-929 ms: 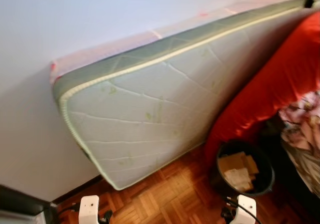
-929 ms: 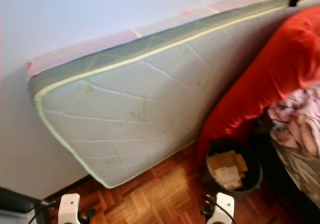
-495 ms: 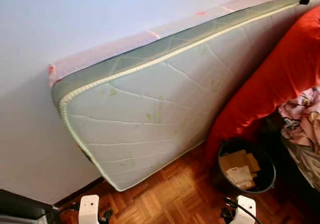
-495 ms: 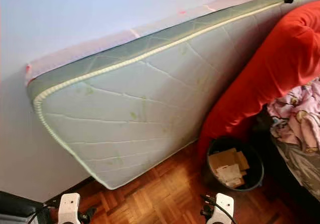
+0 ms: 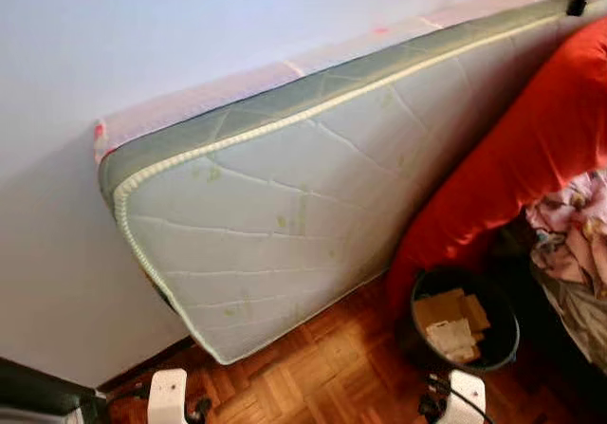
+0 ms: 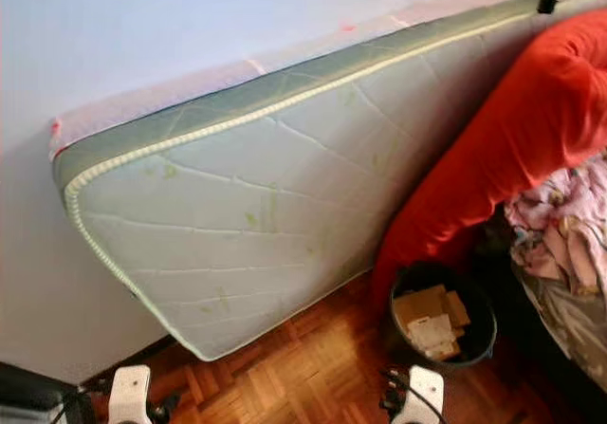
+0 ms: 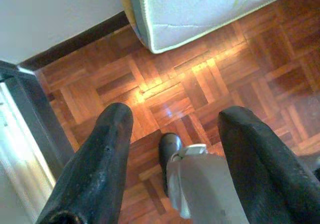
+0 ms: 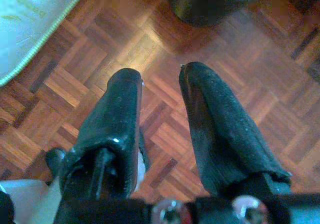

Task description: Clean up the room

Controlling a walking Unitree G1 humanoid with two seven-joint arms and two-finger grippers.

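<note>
Parquet flooring (image 5: 322, 377) is running under a pale wall (image 5: 142, 26), and nothing is being handled yet. At the far left a dark piece of furniture (image 5: 38, 396) is edging into the corner. Next to it the left gripper (image 7: 175, 134) is hanging low over the floor with its 2 fingers well apart and holding nothing; the robot's own foot is showing between them in the wrist view.

A quilted mattress (image 5: 285, 206) is standing on its long edge, tilted against the wall. Walking in close could knock its lower corner and bring it sliding down onto the robot or onto the bin.

Right of the mattress a red cover (image 5: 512, 158) is draping down, touching the mattress face and hanging just above a black waste bin (image 5: 465, 324) filled with cardboard scraps (image 5: 450, 320). The bin seems the likely goal for any rubbish, but no loose litter is visible on the floor. The right gripper (image 8: 160, 108) is hovering near the bin, fingers parted with a narrower gap, empty. A careless swing of that arm could tip the bin and spill the cardboard.

At the far right, crumpled patterned fabric (image 5: 574, 234) is lying heaped; its loose folds could snag the fingers.
</note>
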